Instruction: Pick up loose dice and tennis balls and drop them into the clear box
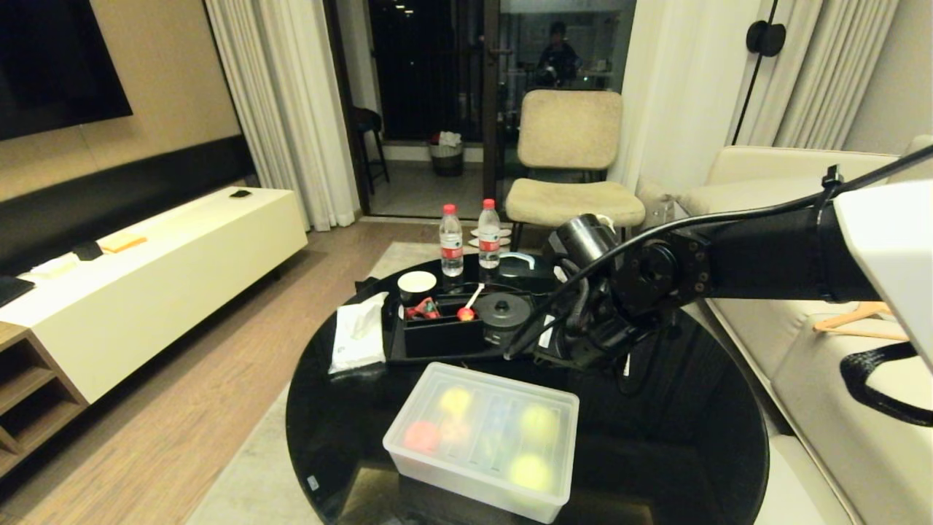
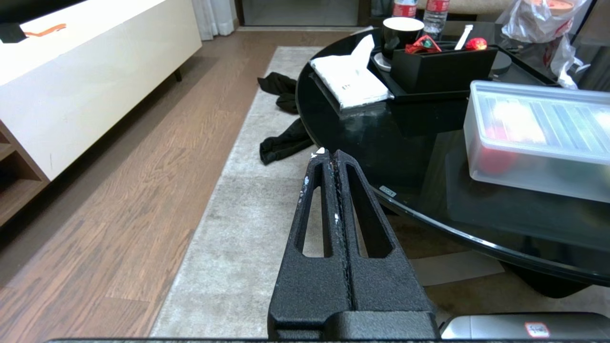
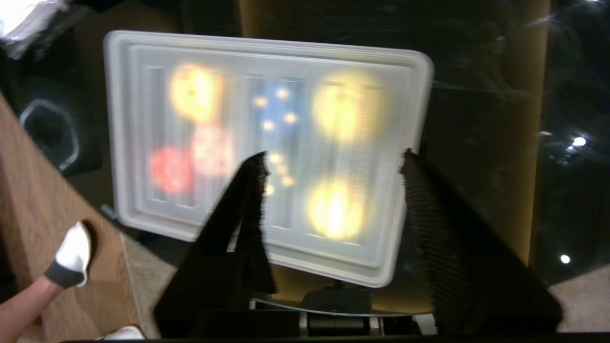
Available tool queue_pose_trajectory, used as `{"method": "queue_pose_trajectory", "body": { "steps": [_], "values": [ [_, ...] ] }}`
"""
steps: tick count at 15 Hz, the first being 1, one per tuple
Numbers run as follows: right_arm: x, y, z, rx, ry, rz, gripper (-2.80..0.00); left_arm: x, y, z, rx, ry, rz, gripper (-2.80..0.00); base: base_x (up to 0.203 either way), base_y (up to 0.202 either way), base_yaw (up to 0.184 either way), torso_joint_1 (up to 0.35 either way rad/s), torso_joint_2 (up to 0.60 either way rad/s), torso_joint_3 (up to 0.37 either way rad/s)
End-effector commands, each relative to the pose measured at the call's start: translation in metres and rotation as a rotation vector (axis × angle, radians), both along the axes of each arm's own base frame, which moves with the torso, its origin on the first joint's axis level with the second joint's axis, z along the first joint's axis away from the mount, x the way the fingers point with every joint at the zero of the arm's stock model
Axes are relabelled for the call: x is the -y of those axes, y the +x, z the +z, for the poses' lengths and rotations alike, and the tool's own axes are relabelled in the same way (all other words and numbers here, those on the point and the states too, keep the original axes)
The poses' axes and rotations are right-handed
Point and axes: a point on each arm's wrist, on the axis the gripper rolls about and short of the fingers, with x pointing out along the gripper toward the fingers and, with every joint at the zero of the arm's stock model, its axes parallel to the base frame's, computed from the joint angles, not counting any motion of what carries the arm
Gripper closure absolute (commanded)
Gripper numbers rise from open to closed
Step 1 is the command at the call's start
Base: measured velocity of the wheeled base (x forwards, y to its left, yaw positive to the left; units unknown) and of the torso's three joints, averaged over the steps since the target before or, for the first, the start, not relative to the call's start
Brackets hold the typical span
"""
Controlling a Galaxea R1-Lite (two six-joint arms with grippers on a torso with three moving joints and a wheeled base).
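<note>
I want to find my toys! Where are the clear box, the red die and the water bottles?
Translucent whitish plastic clear box (image 1: 437,467), head view, its front wall.
Red soft die (image 1: 422,436), head view, blurred through the lid.
Two clear plastic water bottles (image 1: 451,244), head view, left bottle's label.

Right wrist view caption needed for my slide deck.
Open right end effector above the lidded clear box holding dice and tennis balls.
</note>
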Motion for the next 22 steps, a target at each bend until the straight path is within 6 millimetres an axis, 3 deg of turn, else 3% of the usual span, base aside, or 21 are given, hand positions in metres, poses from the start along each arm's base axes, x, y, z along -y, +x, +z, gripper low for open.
{"method": "queue_pose_trajectory", "body": {
  "steps": [1,7,9,12,17,22],
  "values": [
    [-0.026,0.010,-0.008,-0.009,-0.002,0.044,0.00,0.000,0.000,0.000,-0.002,0.000,0.000,0.00,0.000,0.000,0.000,0.000,0.00,0.000],
    [-0.081,0.017,-0.052,-0.090,-0.057,0.149,0.00,0.000,0.000,0.000,-0.002,0.000,0.000,0.00,0.000,0.000,0.000,0.000,0.00,0.000],
    [-0.090,0.019,-0.071,-0.121,-0.079,0.164,0.00,0.000,0.000,0.000,-0.002,0.000,0.000,0.00,0.000,0.000,0.000,0.000,0.00,0.000],
    [-0.097,0.026,-0.104,-0.178,-0.116,0.168,0.00,0.000,0.000,0.000,-0.004,0.000,0.000,0.00,0.000,0.000,0.000,0.000,0.00,0.000],
    [-0.101,0.031,-0.124,-0.205,-0.134,0.169,0.00,0.000,0.000,0.000,-0.002,0.000,0.000,0.00,0.000,0.000,0.000,0.000,0.00,0.000],
    [-0.101,0.031,-0.126,-0.212,-0.140,0.169,0.00,0.000,0.000,0.000,-0.003,0.000,0.000,0.00,0.000,0.000,0.000,0.000,0.00,0.000]
  ]
}}
